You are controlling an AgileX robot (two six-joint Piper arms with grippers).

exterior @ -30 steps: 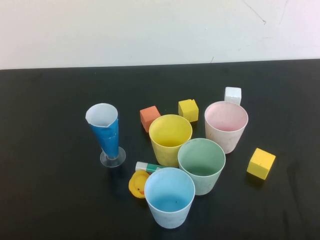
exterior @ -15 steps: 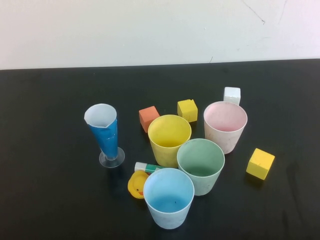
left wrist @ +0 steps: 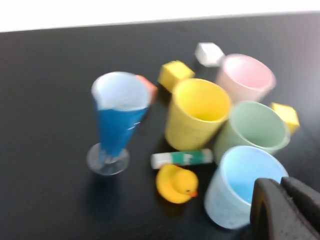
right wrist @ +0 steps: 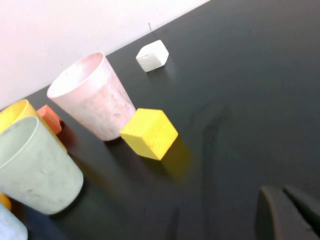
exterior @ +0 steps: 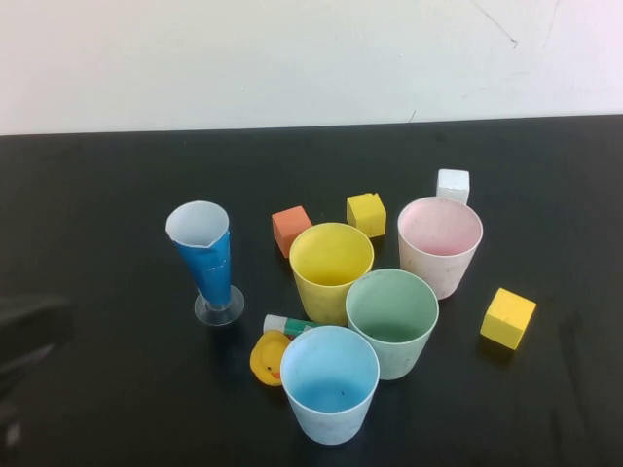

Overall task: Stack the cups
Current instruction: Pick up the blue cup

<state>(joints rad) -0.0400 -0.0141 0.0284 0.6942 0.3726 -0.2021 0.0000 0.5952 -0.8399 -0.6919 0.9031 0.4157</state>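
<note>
Four cups stand upright and close together on the black table: yellow cup (exterior: 331, 268), pink cup (exterior: 440, 243), green cup (exterior: 392, 316) and light blue cup (exterior: 329, 381), nearest to me. None sits inside another. My left gripper (left wrist: 280, 183) is shut and empty; it hovers high above the table, well away from the light blue cup (left wrist: 240, 185). My left arm (exterior: 27, 336) shows as a dark blur at the high view's lower left edge. My right gripper (right wrist: 283, 190) is shut and empty over bare table, apart from the pink cup (right wrist: 92, 97) and green cup (right wrist: 35, 165).
A tall blue cone glass (exterior: 204, 258) stands left of the cups. A rubber duck (exterior: 267, 358) and a green-and-white stick (exterior: 290, 325) lie beside the light blue cup. An orange cube (exterior: 291, 229), two yellow cubes (exterior: 367, 213) (exterior: 508, 318) and a white cube (exterior: 453, 185) surround the cluster.
My left arm has come into the high view at the lower left edge. The cups and blocks have stayed where they were.
</note>
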